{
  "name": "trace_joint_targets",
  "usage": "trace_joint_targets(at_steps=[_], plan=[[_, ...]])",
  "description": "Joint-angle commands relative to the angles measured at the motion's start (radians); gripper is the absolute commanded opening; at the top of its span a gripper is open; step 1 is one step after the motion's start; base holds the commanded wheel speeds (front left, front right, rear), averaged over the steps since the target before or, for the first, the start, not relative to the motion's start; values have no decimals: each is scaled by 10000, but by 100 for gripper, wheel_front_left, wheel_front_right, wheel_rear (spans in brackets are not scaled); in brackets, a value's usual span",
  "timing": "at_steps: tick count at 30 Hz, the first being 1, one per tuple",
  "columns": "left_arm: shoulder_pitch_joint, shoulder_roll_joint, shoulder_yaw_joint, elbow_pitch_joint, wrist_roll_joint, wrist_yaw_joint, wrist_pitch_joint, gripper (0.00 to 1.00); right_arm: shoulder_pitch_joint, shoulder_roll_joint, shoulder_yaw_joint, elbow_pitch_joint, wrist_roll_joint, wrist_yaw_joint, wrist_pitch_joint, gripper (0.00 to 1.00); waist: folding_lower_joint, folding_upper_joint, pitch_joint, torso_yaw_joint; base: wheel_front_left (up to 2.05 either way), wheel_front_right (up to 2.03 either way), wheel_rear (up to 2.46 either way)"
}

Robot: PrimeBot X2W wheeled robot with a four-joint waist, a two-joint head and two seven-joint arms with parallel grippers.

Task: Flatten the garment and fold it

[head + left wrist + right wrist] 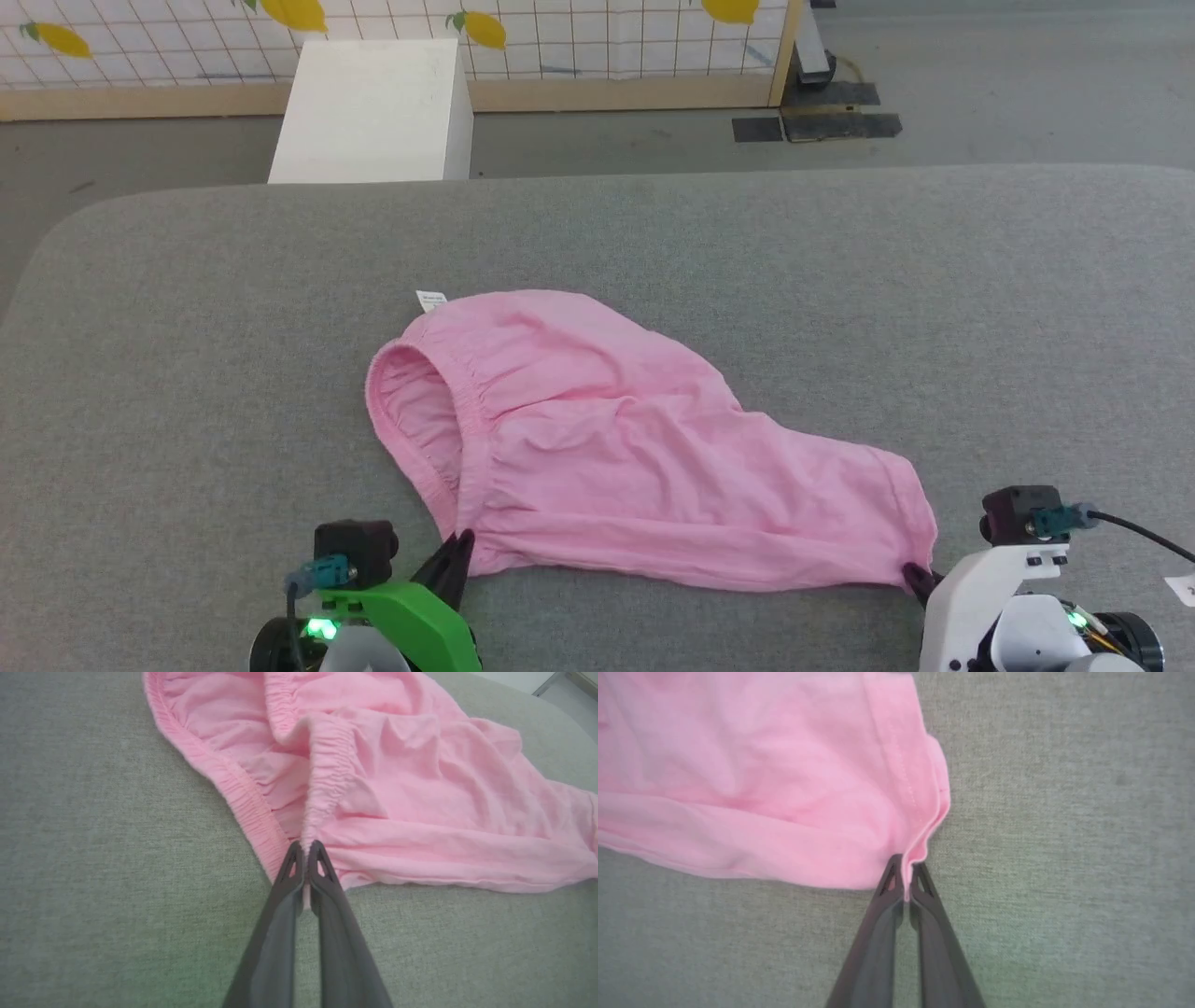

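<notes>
The left claw (306, 851) is pressed together on the gathered waistband (327, 765) at the near corner of the garment (607, 439), a pinch of elastic caught between its dark fingers. The right claw (906, 865) nips the stitched leg hem (924, 826) at the opposite near corner in the same way. Between the two grips the pink shorts lie on the grey counter (840, 261), their near edge drawn into a fairly straight line. The waistband gapes open toward the robot's left, and a small white label (430, 301) pokes out at the far side. Soft creases run across the cloth and the far edge slopes unevenly, so the flattening appears only partly done. No fold is visible, so the folding seems to lie wholly ahead. A white box (373, 112) stands on the floor beyond the counter.
</notes>
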Motion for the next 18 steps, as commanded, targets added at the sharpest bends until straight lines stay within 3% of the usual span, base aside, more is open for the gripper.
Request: trace_joint_targets(at_steps=[1,6,11,18], plan=[[-185,32,27,-164,-181,-165,-88,0,212,38,-29,-269,151,-11,22,0,0,0,-179,-60,0,0,0],[-673,113,346,-1191,-924,-772,101,0,53,38,-180,-1850,62,-11,294,0,0,0,-348,-138,0,0,0],[-2299,919,634,-2066,-945,-1192,1105,0,-1330,-597,54,-3257,-278,-11,1093,0,0,0,-168,-273,0,0,0],[-5536,1483,938,-1895,-660,-1390,2448,0,-5048,-2031,762,-2582,-36,-11,1603,0,0,0,1000,-513,0,0,0]])
